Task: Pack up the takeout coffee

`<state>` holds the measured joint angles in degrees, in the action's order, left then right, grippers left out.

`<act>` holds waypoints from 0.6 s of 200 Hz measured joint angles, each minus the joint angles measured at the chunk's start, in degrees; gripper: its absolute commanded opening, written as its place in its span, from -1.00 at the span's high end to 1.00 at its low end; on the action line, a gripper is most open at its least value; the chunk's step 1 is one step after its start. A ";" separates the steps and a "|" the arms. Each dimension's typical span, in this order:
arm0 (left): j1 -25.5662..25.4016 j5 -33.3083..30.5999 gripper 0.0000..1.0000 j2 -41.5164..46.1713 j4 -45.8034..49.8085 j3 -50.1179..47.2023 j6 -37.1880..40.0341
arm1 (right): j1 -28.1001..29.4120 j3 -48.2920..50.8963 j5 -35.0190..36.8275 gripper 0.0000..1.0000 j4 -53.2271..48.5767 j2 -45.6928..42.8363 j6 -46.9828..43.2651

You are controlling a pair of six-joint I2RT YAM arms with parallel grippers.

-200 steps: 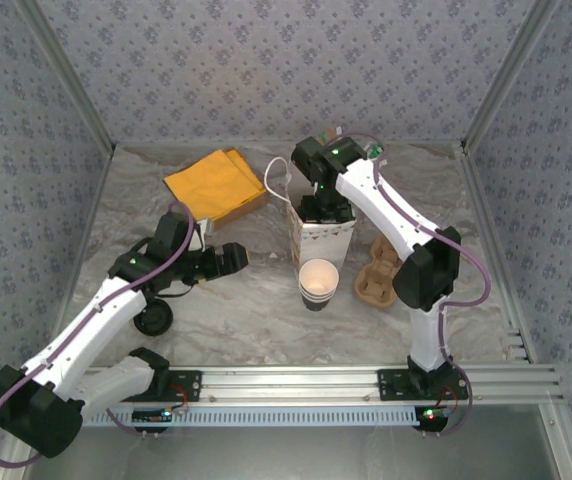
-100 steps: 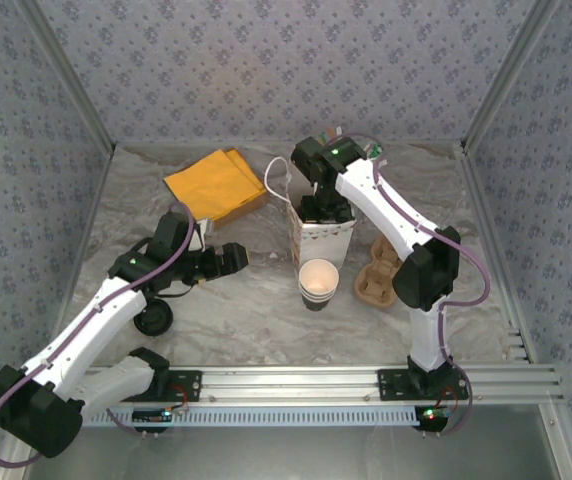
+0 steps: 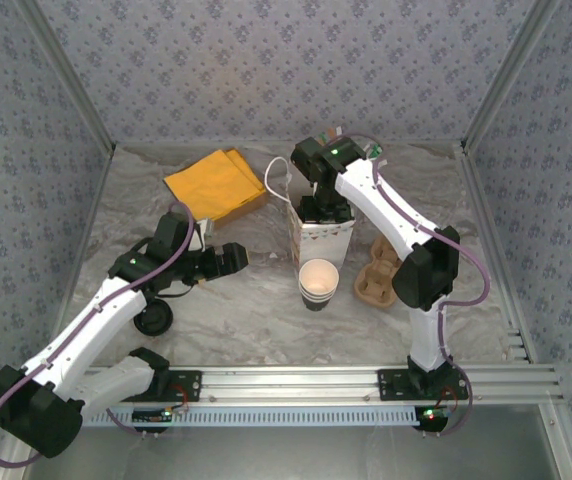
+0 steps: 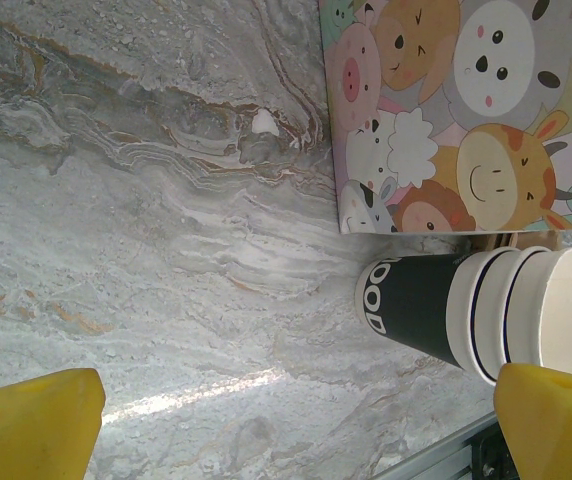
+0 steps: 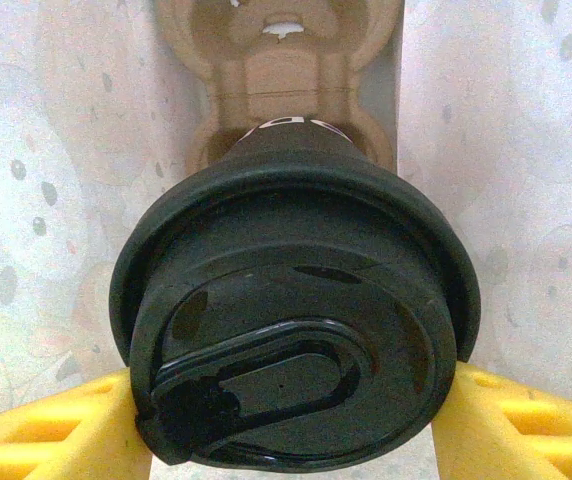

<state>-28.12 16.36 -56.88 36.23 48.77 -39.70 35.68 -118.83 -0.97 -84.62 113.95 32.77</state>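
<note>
The marble tabletop [image 3: 266,300] carries everything. The largest thing on it is the white paper bag [image 3: 324,238] with cartoon animals, standing upright with its mouth open upward, a little right of the middle, so that it can be filled from above. The right gripper [image 5: 296,420] reaches down into it, its yellow fingers [image 5: 76,425] pressed on both sides of a black-lidded cup [image 5: 296,330], which hangs over a cardboard holder [image 5: 276,60] at the bottom, probably to be seated there. An orange packet [image 3: 216,183] lies near the far-left corner, out of the way. A brown carrier [image 3: 374,278] rests right of the bag. A stack of paper cups [image 3: 318,281] stands upright just beside the bag, on its near side, touched by nothing. The left gripper [image 3: 234,256] hovers left of it, spread fully wide and holding nothing. I judge it is waiting for its turn.
</note>
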 measured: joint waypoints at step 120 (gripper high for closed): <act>-0.02 0.42 -1.00 0.00 -0.02 -0.26 0.00 | -0.02 0.00 -1.42 -0.33 -0.04 0.09 -0.24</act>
<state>-28.14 16.78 -56.88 36.21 48.51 -39.70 35.66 -118.83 -2.39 -84.66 114.04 32.53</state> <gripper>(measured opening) 0.997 0.669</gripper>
